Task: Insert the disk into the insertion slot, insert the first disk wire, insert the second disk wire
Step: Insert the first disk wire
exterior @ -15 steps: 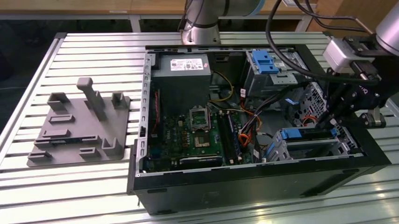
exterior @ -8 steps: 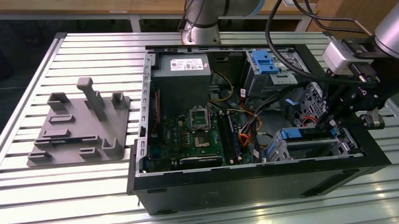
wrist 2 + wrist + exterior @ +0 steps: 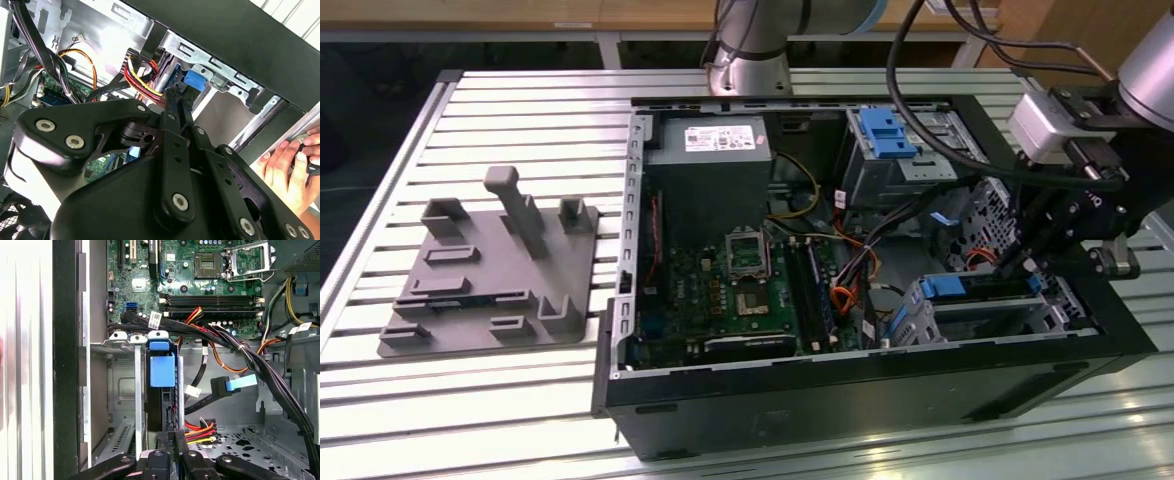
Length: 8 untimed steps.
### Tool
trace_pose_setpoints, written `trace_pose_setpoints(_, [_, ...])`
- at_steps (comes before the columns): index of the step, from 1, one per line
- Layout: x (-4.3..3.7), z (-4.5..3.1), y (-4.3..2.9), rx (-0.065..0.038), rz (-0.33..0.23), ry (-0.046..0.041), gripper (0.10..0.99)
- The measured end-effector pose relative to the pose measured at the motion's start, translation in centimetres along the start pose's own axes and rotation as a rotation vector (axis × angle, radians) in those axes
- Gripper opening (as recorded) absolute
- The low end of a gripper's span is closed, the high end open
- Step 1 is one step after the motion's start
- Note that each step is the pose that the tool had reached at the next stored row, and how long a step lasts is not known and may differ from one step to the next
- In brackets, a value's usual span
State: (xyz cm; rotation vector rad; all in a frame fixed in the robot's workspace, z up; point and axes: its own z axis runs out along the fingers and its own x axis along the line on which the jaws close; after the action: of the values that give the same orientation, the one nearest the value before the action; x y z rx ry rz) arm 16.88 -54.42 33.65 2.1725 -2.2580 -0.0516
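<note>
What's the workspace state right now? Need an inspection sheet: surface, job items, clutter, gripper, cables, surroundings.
Surface: slatted metal table carrying an open computer case.
Job's things: the disk stands on edge inside the insertion slot, with its blue carrier frame showing.
Clutter: grey fixture plate on the exterior view's left, beside the case.
Gripper: the gripper reaches into the case at the disk's end.
Cables: red and yellow wires lie next to the disk near the gripper; the connector of the black cable with a blue tab appears to hang free.
Surroundings: a person's hand by the case's outer wall; taller cage with a blue latch further inside.
</note>
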Motion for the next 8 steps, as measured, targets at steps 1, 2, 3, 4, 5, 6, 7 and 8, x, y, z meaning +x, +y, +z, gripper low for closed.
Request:
trace_pose_setpoints(1, [0.0,0.04,0.0,0.0,0.0,0.0,0.165])
trace_pose_setpoints(2, [0.0,0.06,0.0,0.0,0.0,0.0001,0.165])
trace_pose_setpoints(3, [0.0,0.1,0.0,0.0,0.0,0.0001,0.165])
trace_pose_setpoints(4, [0.0,0.12,0.0,0.0,0.0,0.0001,0.165])
trace_pose_setpoints(5, [0.0,0.15,0.0,0.0,0.0,0.0001,0.165])
trace_pose_setpoints(6, [0.0,0.17,-0.01,0.0,0.0,0.0001,0.165])
trace_pose_setpoints(7, [0.0,0.19,-0.01,0.0,0.0,0.0002,0.165])
trace_pose_setpoints(8, [0.0,0.21,-0.01,0.0,0.0,0.0001,0.165])
